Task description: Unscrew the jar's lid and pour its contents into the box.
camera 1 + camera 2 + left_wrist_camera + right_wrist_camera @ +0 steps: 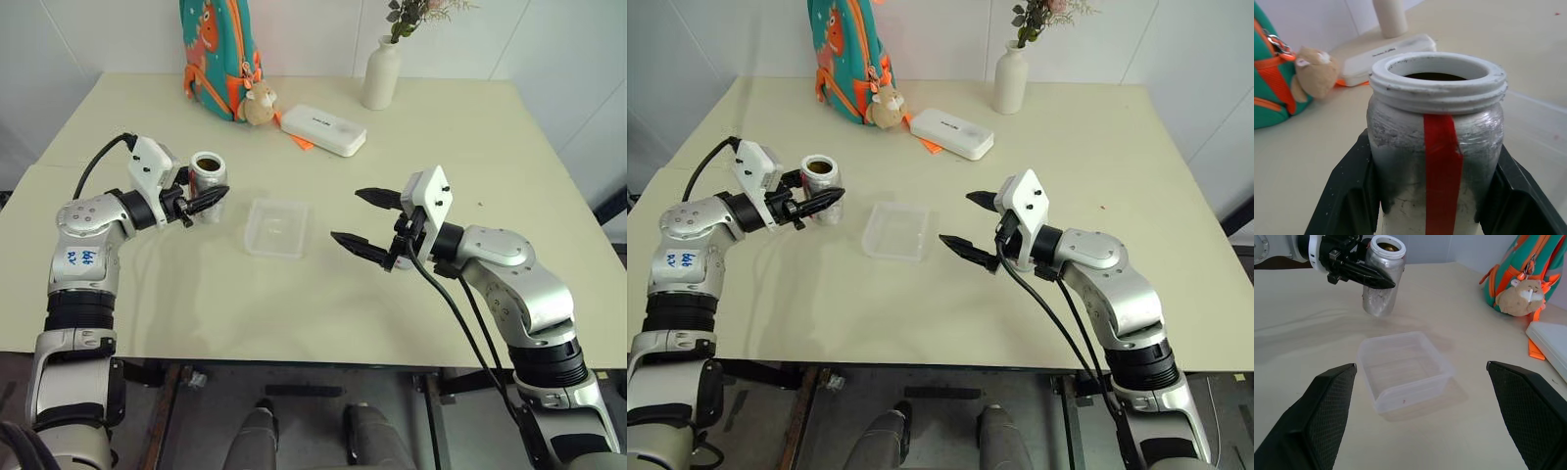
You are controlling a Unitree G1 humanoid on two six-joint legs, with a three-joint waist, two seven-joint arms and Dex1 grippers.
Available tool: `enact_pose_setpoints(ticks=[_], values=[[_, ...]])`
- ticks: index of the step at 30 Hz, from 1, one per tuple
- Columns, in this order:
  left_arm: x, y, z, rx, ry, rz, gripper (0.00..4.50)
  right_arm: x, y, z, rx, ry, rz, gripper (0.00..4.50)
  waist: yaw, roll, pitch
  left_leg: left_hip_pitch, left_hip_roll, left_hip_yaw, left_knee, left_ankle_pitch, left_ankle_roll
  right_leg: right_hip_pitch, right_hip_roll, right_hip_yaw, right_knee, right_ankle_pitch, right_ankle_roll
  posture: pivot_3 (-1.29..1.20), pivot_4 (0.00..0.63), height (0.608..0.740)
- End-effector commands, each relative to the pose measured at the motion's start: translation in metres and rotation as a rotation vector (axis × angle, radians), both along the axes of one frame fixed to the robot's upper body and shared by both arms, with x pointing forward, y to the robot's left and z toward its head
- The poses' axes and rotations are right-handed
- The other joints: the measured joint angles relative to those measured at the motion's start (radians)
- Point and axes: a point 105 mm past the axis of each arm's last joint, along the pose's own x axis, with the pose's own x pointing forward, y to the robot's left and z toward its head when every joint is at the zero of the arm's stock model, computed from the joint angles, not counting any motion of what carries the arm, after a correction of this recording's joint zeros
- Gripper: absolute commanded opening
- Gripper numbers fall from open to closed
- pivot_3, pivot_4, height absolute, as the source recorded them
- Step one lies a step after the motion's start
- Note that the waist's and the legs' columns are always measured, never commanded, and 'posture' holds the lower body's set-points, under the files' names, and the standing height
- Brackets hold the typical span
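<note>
The jar (208, 176) is held up above the bench (490, 147) on the left side, clamped between the black fingers (1347, 196) of the left gripper (208, 199), which are closed on its body. The jar is kept upright and its mouth is open, with no cap on the white threaded rim; something dark brown can be made out inside the neck, though what it is cannot be told. A red strip is seen running down the silvery wall.

The box (276, 226) is set on the bench near the middle, just to the right of the jar and apart from it. It appears empty apart from a tiny speck.

The right gripper (365, 221) is held above the bench to the right of the box, with its fingers (1312, 423) spread wide and nothing between them, pointed toward the box and the jar.

Along the far edge of the bench, a teal and orange backpack (217, 54) is stood with a small plush toy (259, 105) beside it; a white oblong case (323, 129) is laid next to that, and a white vase (381, 73) with flowers is placed further right.
</note>
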Motion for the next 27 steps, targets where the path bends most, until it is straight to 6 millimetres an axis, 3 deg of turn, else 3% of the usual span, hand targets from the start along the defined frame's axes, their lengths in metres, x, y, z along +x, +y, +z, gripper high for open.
enact_pose_setpoints(ticks=[1, 4, 8, 11, 16, 19, 22, 27], values=[[-0.002, -0.015, 0.014, 0.110, -0.110, 0.006, 2.04, -0.004, 0.001, 0.008, 0.026, -0.047, 0.003, 4.48, 0.001, 0.000, 0.000, 0.000, 0.000, 0.000, 0.000, 0.000, 0.000, 0.000, 0.000, 0.000, 0.000, 0.000, 0.000, 0.00, 0.150, 0.740], [-0.001, -0.017, 0.010, 0.283, -0.187, 0.050, 2.04, -0.004, -0.003, 0.007, 0.034, -0.044, -0.016, 4.48, 0.000, 0.000, 0.000, 0.000, 0.000, 0.000, 0.000, 0.000, 0.000, 0.000, 0.000, 0.000, 0.000, 0.000, 0.000, 0.00, 0.150, 0.740], [0.010, -0.011, 0.025, 0.398, -0.361, 0.213, 2.04, -0.003, -0.006, 0.007, 0.047, -0.044, -0.037, 4.48, -0.001, 0.000, 0.000, 0.000, 0.000, 0.000, 0.000, 0.000, 0.000, 0.000, 0.000, 0.000, 0.000, 0.000, 0.000, 0.00, 0.150, 0.740], [0.008, -0.020, 0.038, 0.676, -0.646, 0.270, 2.04, -0.003, -0.007, 0.007, 0.058, -0.043, -0.045, 4.48, -0.001, 0.000, 0.000, 0.000, 0.000, 0.000, 0.000, 0.000, 0.000, 0.000, 0.000, 0.000, 0.000, 0.000, 0.001, 0.00, 0.150, 0.740], [-0.003, -0.054, 0.038, 1.121, -1.139, 0.163, 2.04, -0.002, -0.006, 0.009, 0.076, -0.047, -0.048, 4.48, 0.006, 0.000, 0.000, 0.000, -0.001, 0.000, 0.000, 0.000, 0.000, 0.000, 0.000, 0.000, -0.001, 0.001, 0.001, 0.00, 0.150, 0.740], [-0.003, -0.064, 0.033, 1.254, -1.339, 0.111, 2.04, -0.001, -0.006, 0.012, 0.093, -0.051, -0.054, 4.48, 0.011, 0.000, 0.000, 0.000, -0.001, 0.001, 0.000, 0.000, 0.000, 0.000, 0.000, 0.001, 0.000, 0.001, 0.002, 0.00, 0.150, 0.740], [0.006, -0.067, 0.030, 1.363, -1.460, 0.085, 2.04, -0.001, -0.006, 0.014, 0.109, -0.053, -0.060, 4.48, 0.015, 0.000, 0.000, 0.000, -0.001, 0.000, 0.000, 0.000, 0.000, 0.000, 0.000, 0.001, 0.000, 0.001, 0.002, 0.00, 0.150, 0.740], [0.021, -0.072, 0.025, 1.446, -1.522, 0.028, 2.04, -0.001, -0.007, 0.015, 0.131, -0.054, -0.075, 4.48, 0.021, 0.000, 0.000, 0.000, -0.001, 0.001, 0.000, 0.000, 0.000, -0.001, 0.000, 0.000, 0.000, 0.001, 0.002, 0.00, 0.150, 0.740]])
